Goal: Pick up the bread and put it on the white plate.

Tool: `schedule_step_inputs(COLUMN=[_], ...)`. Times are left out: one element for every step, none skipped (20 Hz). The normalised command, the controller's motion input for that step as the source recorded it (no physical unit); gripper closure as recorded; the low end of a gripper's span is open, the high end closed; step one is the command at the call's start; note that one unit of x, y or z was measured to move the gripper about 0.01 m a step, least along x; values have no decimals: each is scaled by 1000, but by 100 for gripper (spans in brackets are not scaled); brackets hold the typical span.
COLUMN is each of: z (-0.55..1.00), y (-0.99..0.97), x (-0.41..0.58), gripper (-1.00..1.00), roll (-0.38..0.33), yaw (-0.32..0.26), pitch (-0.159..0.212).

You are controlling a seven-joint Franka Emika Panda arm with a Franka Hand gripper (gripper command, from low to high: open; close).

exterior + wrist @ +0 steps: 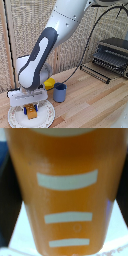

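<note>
Low at lower left of the exterior view, tool (32,107) pinched across the loaf (32,112) over the white dish (46,118): seemingly light, rigid, smooth plastic, best gripped mid-length.

exterior wide on table (95,100); wrist close on bread (67,188)

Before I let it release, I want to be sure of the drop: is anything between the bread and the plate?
Nothing visible. The gripper holds the bread right over the plate. The wrist view shows only white plate beyond the bread. The yellow bowl and blue cup stand off the plate.
</note>
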Motion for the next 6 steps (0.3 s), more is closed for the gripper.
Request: schedule_step_inputs(z=[517, 591, 686, 743, 820, 866], y=[0, -11, -46, -80, -126, -140], x=[246, 260, 291, 231, 163, 274], gripper=[-100, -100, -100, -100, -100, -100], roll=[0, 0, 0, 0, 0, 18], yaw=[41, 69, 68, 81, 134, 137], pitch=[14, 0, 0, 0, 0, 0])
